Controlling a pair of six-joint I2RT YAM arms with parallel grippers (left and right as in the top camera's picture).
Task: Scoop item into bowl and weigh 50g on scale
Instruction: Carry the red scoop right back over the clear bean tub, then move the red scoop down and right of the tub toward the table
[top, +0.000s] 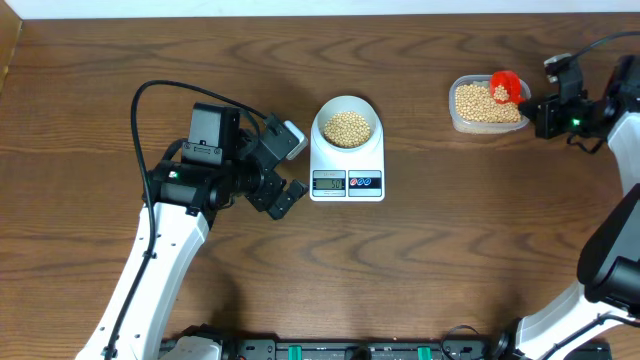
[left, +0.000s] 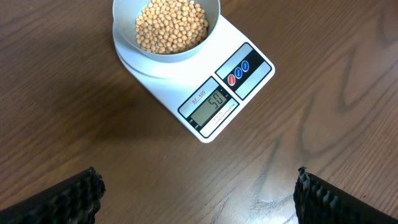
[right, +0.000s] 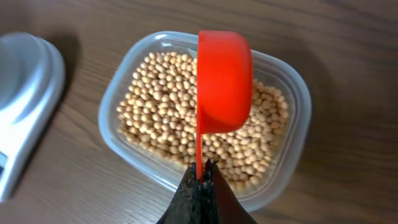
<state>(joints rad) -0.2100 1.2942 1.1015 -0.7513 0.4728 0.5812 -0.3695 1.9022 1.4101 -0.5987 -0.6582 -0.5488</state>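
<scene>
The pale bowl (top: 346, 124) holds tan beans (left: 171, 26) and stands on the white scale (top: 347, 171), whose display (left: 214, 102) is lit. My left gripper (top: 290, 172) hangs open just left of the scale; in its wrist view both dark fingertips (left: 68, 196) frame bare wood below the scale (left: 245, 84). At the far right my right gripper (right: 203, 169) is shut on the thin handle of a red scoop (right: 224, 78), held on edge over the clear tub (right: 292, 155) of beans (right: 149, 99). The same scoop (top: 505, 87) shows over the tub (top: 487, 104) from overhead.
The wooden table's pale far edge (top: 320, 8) runs along the top of the overhead view. The left arm's black cable (top: 180, 90) loops over the table behind the arm. The right arm's white link (top: 620, 240) stands along the right edge.
</scene>
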